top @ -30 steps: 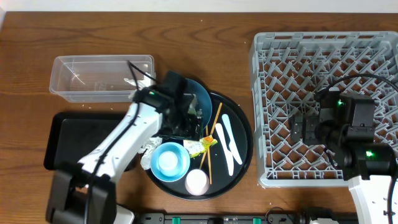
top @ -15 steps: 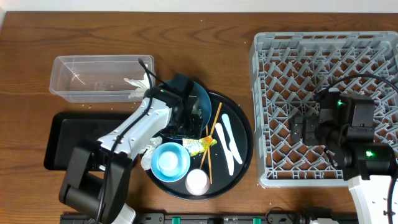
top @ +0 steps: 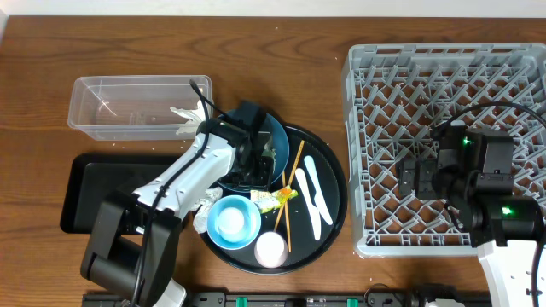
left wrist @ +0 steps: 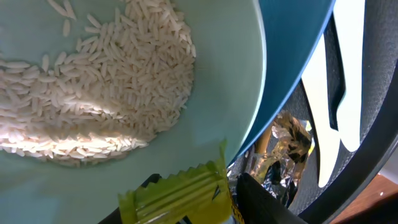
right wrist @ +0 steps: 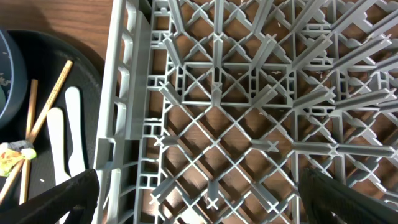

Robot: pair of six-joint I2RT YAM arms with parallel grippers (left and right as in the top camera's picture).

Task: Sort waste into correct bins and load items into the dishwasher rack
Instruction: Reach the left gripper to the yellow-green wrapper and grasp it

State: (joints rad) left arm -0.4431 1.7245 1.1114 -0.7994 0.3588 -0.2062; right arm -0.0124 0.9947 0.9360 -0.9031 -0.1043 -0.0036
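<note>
Overhead, my left claw (top: pixel 260 169) sits low over the blue plate (top: pixel 276 128) at the back of the round black tray (top: pixel 333 215), and the arm hides what the plate carries. The left wrist camera fills that in: a pale green bowl (left wrist: pixel 224 124) on the plate, with rice grains (left wrist: pixel 99 93) heaped inside. At the bottom edge a yellow-green strip (left wrist: pixel 180 196) with a crimped end lies right at my dark fingers (left wrist: pixel 261 199); pinched or merely touching, I can't tell. Past the plate's rim there's a crinkled snack wrapper (left wrist: pixel 283 146) near the white utensils (left wrist: pixel 339 93). Overhead puts it just beside the chopsticks (top: pixel 292 183), with the light blue bowl (top: pixel 233 220) and a white cup (top: pixel 270 249) nearer me. Only overhead shows the bins: the clear tub (top: pixel 85 102) with a tissue wad (top: pixel 189 115) in its right end, and the black rectangular tray (top: pixel 94 196) in front of it on the desk (top: pixel 256 51). My right claw (top: pixel 412 175) hangs above the dishwasher rack (top: pixel 426 53), and its wrist camera shows the fingers spread wide with only grid between them. Against a second ago, the left arm's lower links have shifted while the claw stays over the plate. Nothing on the tray has moved, and the right arm hasn't budged.
</note>
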